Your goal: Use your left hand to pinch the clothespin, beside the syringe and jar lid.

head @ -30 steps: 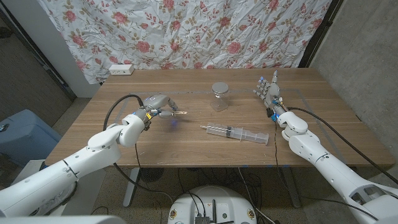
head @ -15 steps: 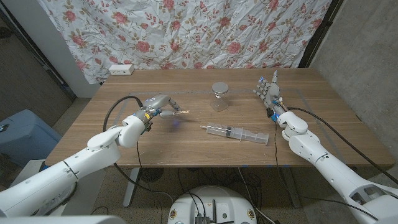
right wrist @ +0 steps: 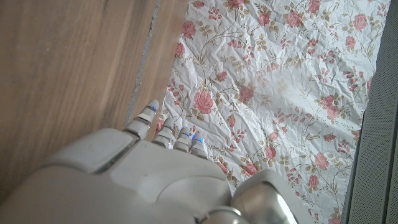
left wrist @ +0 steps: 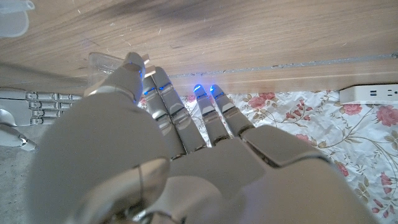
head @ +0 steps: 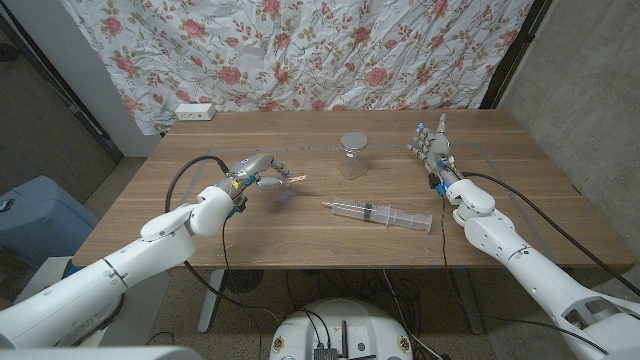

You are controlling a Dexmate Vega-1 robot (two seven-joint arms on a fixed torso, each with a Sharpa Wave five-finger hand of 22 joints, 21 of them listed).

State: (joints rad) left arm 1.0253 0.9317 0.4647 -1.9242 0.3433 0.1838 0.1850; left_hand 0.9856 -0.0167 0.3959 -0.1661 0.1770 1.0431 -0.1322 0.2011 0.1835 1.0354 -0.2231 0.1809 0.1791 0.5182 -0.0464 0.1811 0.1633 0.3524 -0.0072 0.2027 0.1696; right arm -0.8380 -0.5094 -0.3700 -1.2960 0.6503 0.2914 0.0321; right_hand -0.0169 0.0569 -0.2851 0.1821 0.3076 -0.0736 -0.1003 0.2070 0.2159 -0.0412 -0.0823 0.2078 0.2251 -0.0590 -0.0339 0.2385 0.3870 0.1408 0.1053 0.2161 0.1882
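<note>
A: Wooden clothespin [head: 291,181], at your left hand's [head: 256,168] fingertips on the table's left half: its long axis runs roughly across the table, free end pointing toward the jar [head: 353,155], near end at the fingers.

B: Is it held?

A: It looks pinched between thumb and a finger, the other fingers [left wrist: 219,113] loosely spread. The head view shows contact at the near end; the left wrist view shows only part of the clothespin between the thumb and finger tips, so the hold is a judgement.

B: And what lies around it?

A: The syringe [head: 378,213] lies well to the right and nearer you, also lengthwise across the table; the jar stands beyond it. Your right hand [head: 431,141] stands upright at the far right, fingers apart, holding nothing, much farther from the clothespin.
</note>
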